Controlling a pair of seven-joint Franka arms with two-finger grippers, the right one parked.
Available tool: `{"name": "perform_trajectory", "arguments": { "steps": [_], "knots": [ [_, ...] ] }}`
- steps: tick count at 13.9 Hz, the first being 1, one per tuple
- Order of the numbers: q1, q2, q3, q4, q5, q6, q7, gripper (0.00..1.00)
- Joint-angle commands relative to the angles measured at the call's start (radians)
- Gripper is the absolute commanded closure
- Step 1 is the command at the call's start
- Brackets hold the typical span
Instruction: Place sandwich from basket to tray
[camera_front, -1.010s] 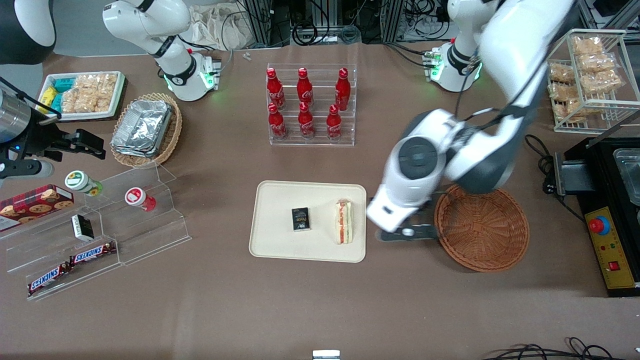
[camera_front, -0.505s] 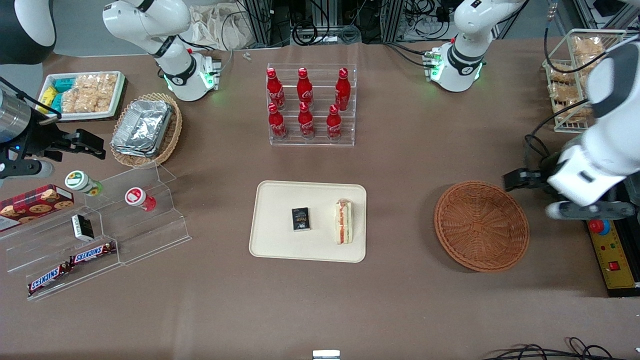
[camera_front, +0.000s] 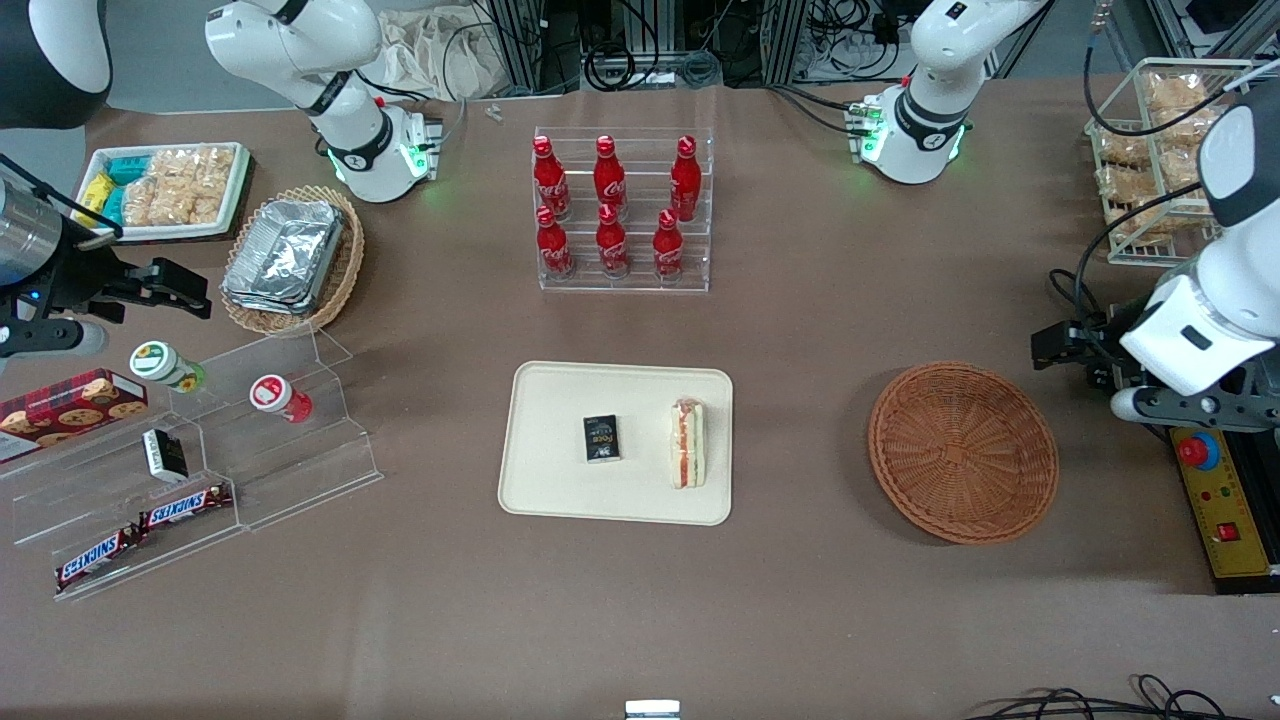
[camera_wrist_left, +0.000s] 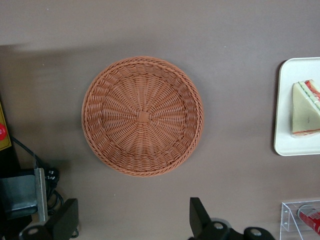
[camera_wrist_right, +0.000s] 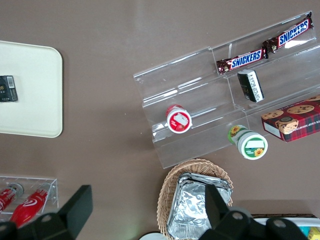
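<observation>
Left wrist view shows our gripper, fingers spread and empty, above the table beside the empty basket. The sandwich lies well away on the tray. We see little risk, barring a low sweep clipping the basket.

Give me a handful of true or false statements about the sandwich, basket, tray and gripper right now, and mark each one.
1. The sandwich lies on the tray. True.
2. The basket holds a sandwich. False: it holds nothing.
3. The gripper is shut on the sandwich. False: it is open and holds nothing, up above the basket.
4. A small black pack shares the tray. True.
5. The sandwich touches the black pack. False: they lie apart.
</observation>
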Motion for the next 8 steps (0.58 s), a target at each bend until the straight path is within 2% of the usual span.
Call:
{"name": "perform_trajectory", "arguments": {
  "steps": [1, 4, 5, 7, 8],
  "knots": [
    [0.015, -0.096, -0.027, -0.066, -0.024, 0.011, -0.011, 0.0],
    [-0.023, -0.152, -0.014, -0.109, -0.048, 0.016, -0.02, 0.0],
    [-0.119, -0.175, 0.088, -0.132, -0.05, 0.033, -0.019, 0.0],
    [-0.435, -0.245, 0.434, -0.188, -0.108, 0.074, -0.007, 0.0],
    [-0.536, -0.286, 0.56, -0.251, -0.131, 0.112, 0.013, 0.0]
  ]
}}
